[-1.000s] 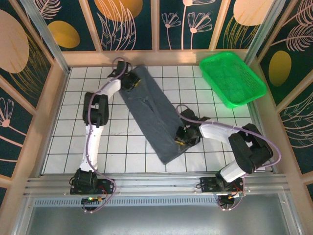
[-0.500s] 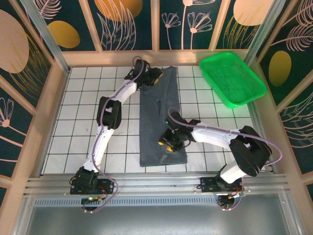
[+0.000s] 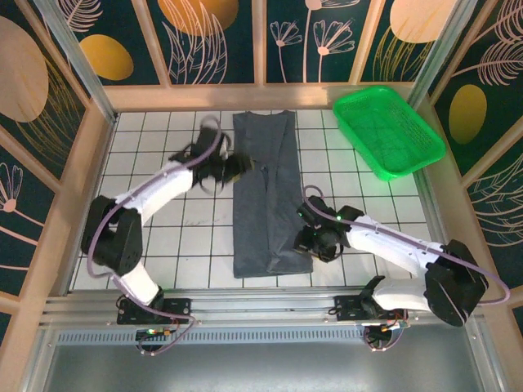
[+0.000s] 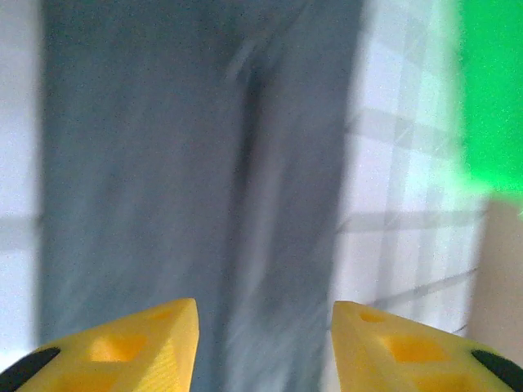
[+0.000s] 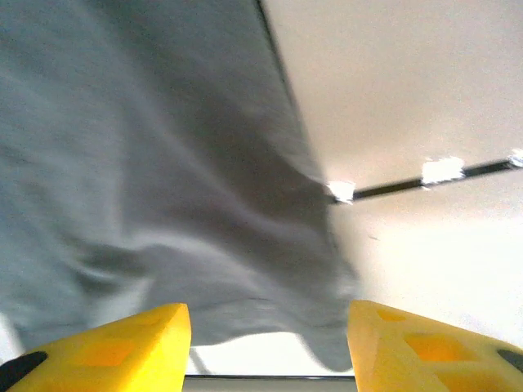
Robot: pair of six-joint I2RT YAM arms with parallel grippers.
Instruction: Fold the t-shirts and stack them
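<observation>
Nearest the bases, the right fingers [image 5: 106, 343] are spread wide with nothing between them, just beside the near right corner of the slate-grey t-shirt [image 3: 265, 204]. The shirt lies as a long narrow strip running near-to-far down the middle of the white tiled counter [image 3: 196, 245]. My worry here: that corner looks a bit rumpled in the right wrist view, so a pinch that catches only the top layer could peel the fold open. A low approach could also shove the hem leftwards and skew the strip. Further out, the left fingers [image 4: 122, 347] are spread and empty too, at the shirt's left edge in its far half. The two arms sit at different points along the strip, so an uneven lift would probably twist it instead of folding it end over end. Both wrist views are blurry, so I can't count layers. Far right, the bright green basket [image 3: 384, 131] sits well apart from the shirt. Nothing really blocks the way, I'd say, apart from the arms crowding each other over the cloth.
</observation>
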